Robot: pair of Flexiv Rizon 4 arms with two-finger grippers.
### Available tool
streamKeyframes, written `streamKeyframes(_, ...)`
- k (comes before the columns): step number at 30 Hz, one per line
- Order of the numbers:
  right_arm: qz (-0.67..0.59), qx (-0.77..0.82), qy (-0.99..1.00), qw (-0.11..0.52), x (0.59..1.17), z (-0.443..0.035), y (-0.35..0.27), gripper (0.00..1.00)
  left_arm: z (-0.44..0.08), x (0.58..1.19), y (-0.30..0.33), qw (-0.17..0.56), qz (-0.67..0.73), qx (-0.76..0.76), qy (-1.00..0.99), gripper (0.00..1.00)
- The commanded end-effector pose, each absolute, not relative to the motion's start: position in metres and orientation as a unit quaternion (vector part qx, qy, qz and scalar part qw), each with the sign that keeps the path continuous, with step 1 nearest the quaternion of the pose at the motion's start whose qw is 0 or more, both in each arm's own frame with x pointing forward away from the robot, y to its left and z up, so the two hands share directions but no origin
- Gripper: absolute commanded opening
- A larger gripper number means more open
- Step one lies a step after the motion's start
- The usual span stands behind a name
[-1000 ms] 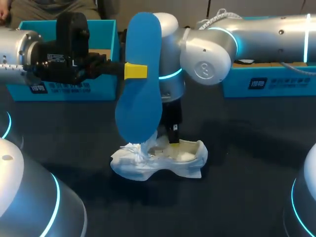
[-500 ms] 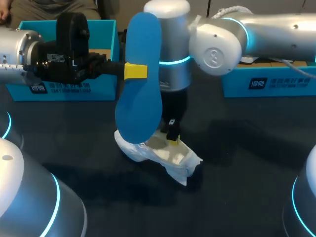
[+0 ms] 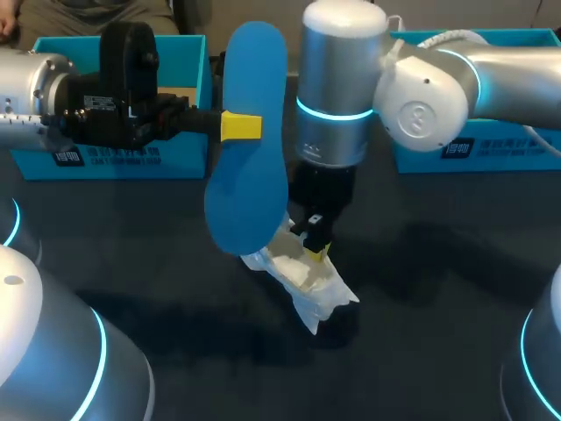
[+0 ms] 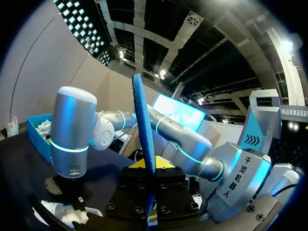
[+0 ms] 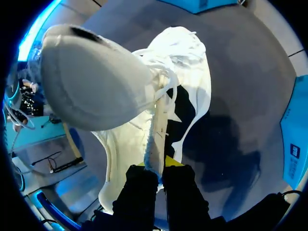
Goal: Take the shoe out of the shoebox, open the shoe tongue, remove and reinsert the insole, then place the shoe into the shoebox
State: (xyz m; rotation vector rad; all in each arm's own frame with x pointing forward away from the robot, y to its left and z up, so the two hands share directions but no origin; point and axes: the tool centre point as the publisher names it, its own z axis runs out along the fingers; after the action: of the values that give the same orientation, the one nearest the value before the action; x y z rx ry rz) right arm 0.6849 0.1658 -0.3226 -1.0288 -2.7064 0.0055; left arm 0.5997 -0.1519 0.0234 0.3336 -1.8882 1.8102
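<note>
I count one white lace-up shoe (image 3: 307, 279), one flat blue foam insole (image 3: 250, 140), two turquoise cardboard boxes, left box (image 3: 114, 153) and right box (image 3: 508, 153), and two silver robot arms, left arm (image 3: 26, 88) and right arm (image 3: 517, 74).

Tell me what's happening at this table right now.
The left gripper holds the blue insole upright in the air, out of the shoe. The right gripper reaches straight down and pinches an edge of the white shoe, which sits tilted low at the dark table. A blue shoebox stands behind them. The insole has not yet gone back in.
</note>
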Motion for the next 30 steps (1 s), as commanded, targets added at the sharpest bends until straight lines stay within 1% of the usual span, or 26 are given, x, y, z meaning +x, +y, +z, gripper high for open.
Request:
streamKeyframes(1, -0.052, -0.441, -0.885, 0.141, 0.676, -0.325, 0.160, 0.00, 0.023, 0.601, -0.154, 0.250, 0.665, 0.122, -0.693, 0.00)
streamKeyframes(6, -0.069, -0.515, -0.838, 0.163, 0.668, -0.326, 0.163, 0.00, 0.023, 0.601, -0.154, 0.250, 0.665, 0.122, -0.693, 0.00)
streamKeyframes(9, -0.066, -0.555, -0.813, 0.162, 0.665, -0.325, 0.166, 0.00, 0.023, 0.601, -0.154, 0.250, 0.665, 0.122, -0.693, 0.00)
streamKeyframes(12, -0.067, -0.591, -0.790, 0.147, 0.662, -0.325, 0.169, 0.00, 0.023, 0.601, -0.154, 0.250, 0.665, 0.122, -0.693, 0.00)
streamKeyframes(30, -0.092, -0.639, -0.749, 0.150, 0.652, -0.339, 0.165, 0.00, 0.023, 0.601, -0.154, 0.250, 0.665, 0.122, -0.693, 0.00)
